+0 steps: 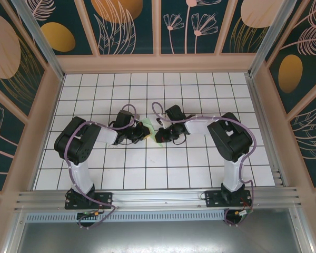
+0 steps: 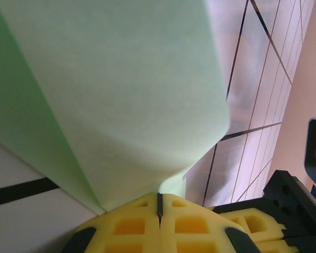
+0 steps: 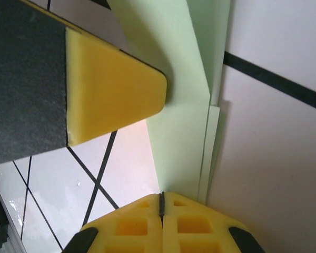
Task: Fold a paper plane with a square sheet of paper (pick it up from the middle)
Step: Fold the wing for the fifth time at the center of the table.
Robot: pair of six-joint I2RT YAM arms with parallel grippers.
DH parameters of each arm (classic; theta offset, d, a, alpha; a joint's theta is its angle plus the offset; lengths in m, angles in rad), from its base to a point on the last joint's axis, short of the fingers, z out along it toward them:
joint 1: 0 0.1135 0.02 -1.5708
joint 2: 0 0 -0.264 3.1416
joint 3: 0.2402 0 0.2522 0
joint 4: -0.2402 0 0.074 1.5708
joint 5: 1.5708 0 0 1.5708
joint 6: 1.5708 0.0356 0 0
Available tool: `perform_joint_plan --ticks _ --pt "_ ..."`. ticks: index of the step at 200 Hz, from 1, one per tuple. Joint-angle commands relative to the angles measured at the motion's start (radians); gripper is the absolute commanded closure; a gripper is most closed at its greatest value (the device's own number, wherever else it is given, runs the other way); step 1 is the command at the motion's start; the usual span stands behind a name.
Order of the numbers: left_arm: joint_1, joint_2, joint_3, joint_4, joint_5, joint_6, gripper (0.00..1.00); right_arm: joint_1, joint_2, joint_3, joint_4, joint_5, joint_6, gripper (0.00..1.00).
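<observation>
The pale mint-green sheet of paper (image 1: 150,130) is folded into layers and held just above the table's middle, between both grippers. My left gripper (image 1: 142,133) is shut on one end of it. In the left wrist view the paper (image 2: 121,89) fans out from the closed yellow pads (image 2: 126,226) of the left gripper (image 2: 159,196). My right gripper (image 1: 161,135) is shut on the other end. The right wrist view has stacked paper edges (image 3: 181,137) leaving the closed right gripper (image 3: 161,195), and a left-gripper pad (image 3: 113,89) pressing the paper further up.
White grid tiles (image 1: 147,174) cover the table, boxed in by patterned walls (image 1: 126,31) on three sides. The aluminium rail (image 1: 158,197) with both arm bases runs along the near edge. Part of the right gripper's body (image 2: 295,205) sits close at the left wrist view's lower right.
</observation>
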Motion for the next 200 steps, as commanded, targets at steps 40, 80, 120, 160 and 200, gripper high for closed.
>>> perform_joint_plan --ticks 40,80,120,160,200 --pt "-0.006 0.100 -0.021 -0.115 -0.195 0.041 1.00 0.018 -0.068 0.036 -0.050 0.007 -0.015 0.93" --pt "-0.006 0.100 -0.019 -0.120 -0.195 0.041 1.00 0.043 -0.034 0.051 -0.041 0.043 -0.005 0.96" --pt "-0.006 0.102 -0.016 -0.132 -0.205 0.039 1.00 0.050 -0.014 0.047 -0.076 0.093 -0.016 0.98" --pt "-0.006 0.107 -0.008 -0.148 -0.214 0.040 1.00 0.047 0.000 0.038 -0.114 0.127 -0.029 0.98" --pt "-0.006 0.107 -0.010 -0.154 -0.225 0.037 1.00 0.044 0.008 0.031 -0.134 0.119 -0.041 0.98"
